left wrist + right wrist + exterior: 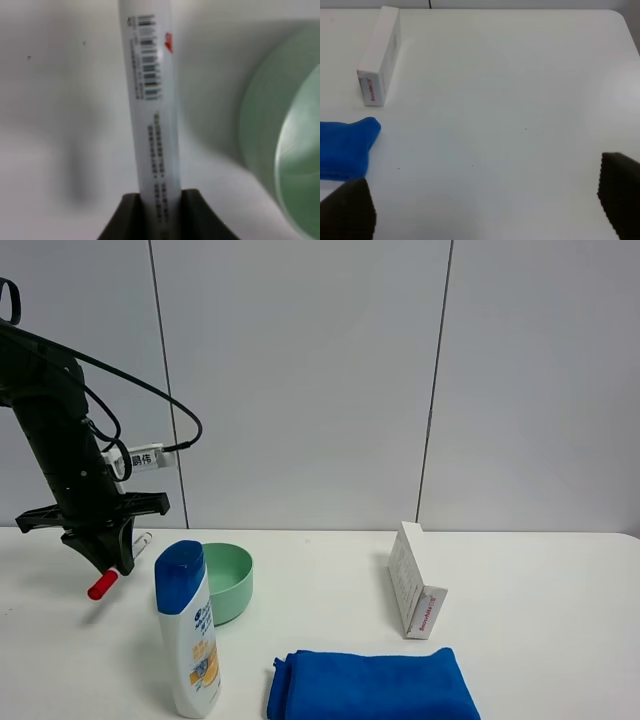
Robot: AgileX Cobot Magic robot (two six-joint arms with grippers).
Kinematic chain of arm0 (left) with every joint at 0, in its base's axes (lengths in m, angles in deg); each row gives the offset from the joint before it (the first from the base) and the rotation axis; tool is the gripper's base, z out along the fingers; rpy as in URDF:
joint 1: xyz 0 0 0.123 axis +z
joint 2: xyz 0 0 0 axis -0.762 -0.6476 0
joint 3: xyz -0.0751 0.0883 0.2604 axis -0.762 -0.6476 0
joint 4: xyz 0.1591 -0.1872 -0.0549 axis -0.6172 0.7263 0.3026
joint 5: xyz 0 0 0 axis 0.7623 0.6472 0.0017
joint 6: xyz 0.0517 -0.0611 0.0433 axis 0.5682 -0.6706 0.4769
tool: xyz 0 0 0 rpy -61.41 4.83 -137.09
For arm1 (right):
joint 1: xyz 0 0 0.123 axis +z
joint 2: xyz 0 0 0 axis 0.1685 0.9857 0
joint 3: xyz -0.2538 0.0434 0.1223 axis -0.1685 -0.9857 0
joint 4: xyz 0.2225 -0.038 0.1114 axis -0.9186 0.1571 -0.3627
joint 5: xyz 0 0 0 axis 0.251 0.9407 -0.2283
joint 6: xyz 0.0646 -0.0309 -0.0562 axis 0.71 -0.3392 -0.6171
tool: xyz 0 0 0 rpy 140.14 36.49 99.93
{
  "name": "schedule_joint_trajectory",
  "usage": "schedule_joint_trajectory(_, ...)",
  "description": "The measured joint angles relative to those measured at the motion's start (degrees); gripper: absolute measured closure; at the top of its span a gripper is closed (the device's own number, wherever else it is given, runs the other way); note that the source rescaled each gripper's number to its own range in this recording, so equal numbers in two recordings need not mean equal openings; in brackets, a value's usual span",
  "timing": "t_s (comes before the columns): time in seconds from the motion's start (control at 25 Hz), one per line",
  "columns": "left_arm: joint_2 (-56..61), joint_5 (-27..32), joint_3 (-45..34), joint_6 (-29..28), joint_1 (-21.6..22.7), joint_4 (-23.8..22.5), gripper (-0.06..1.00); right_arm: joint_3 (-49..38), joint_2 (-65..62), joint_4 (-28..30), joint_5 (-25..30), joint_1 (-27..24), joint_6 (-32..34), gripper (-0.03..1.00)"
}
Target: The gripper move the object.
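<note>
Two grippers are in play. The left gripper (112, 558) (161, 216), at the far left of the scene, has its black jaws clamped on the white barrel of one marker pen (102, 586) (152, 100). The pen hangs tilted, its red cap pointing down and low over the table (530, 640); whether the cap touches the top I cannot tell. It sits just left of the bowl. The right gripper (482, 205) shows only in its own wrist view, with its jaws spread wide over bare table and nothing between them.

Going outward from the pen, I count one pale green bowl (228, 580) (285, 150). One white shampoo bottle (188, 632) with a blue cap stands upright just in front of the bowl. One folded blue cloth (370, 685) (345, 147) lies at the near edge. One white carton (412, 580) (380, 65) stands on its long side right of centre, well apart from the bowl.

The table top is plain white and smooth, and grey-white wall panels (300, 370) with thin vertical seams rise behind it.

The pen barrel carries a barcode, columns of tiny dark print and a small red mark, all too blurred to read. A white tag (145, 458) on the left arm bears dark characters, the carton's end has red lettering, and the bottle has a blue and yellow label; none of these is legible from here.
</note>
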State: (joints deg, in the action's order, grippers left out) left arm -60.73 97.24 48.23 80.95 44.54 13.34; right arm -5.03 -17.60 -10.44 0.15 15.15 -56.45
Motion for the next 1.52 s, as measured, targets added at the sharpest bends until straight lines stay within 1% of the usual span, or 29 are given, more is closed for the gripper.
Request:
schedule_joint_trajectory(0.52, 0.0, -2.92, -0.11, 0.0, 0.0, 0.39, 0.94, 0.0, 0.0, 0.0, 0.0, 0.0, 0.0, -0.03)
schedule_joint_trajectory(0.8, 0.0, -5.45, -3.34, 0.0, 0.0, 0.43, 0.94, 0.0, 0.0, 0.0, 0.0, 0.0, 0.0, -0.03)
schedule_joint_trajectory(1.24, -1.5, -6.75, -3.48, 0.0, 0.0, 0.43, 0.94, 0.0, 0.0, 0.0, 0.0, 0.0, 0.0, -0.03)
schedule_joint_trajectory(1.32, -2.06, -7.12, -3.48, 0.0, 0.0, 0.19, 0.94, 0.0, 0.0, 0.0, 0.0, 0.0, 0.0, -0.03)
schedule_joint_trajectory(1.52, -2.67, -7.79, -3.48, 0.11, 0.0, -2.37, 0.94, 0.0, 0.0, 0.0, 0.0, 0.0, 0.0, -0.03)
